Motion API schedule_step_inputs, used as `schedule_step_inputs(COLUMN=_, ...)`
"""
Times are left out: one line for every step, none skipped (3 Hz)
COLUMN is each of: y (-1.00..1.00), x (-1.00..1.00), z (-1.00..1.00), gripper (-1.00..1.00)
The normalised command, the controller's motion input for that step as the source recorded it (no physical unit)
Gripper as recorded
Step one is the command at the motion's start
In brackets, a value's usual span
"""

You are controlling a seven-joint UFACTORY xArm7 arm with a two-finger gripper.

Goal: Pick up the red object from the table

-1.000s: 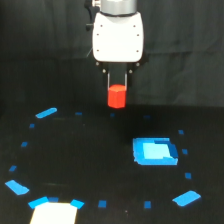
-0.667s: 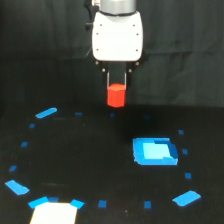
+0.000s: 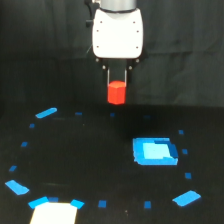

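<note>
Hanging above the desk (image 3: 75, 160), the claw (image 3: 116, 93) is closed on the red block (image 3: 116, 92), pinching its upper sides well clear of the surface; the block looks small, stiff and light, likely smooth, so a centred side grip suits it

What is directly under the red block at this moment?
Nothing touches its underside: the red block hangs in the end effector above the black table. Its top face is open between the fingers.
</note>
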Motion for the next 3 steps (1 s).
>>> schedule_step_inputs(y=-0.06, x=-0.02, z=0.32, gripper=-0.98)
schedule_step_inputs(y=0.0, x=0.08, z=0.34, gripper=-1.0)
schedule_step_inputs(y=-0.1, x=-0.02, z=0.38, gripper=-1.0)
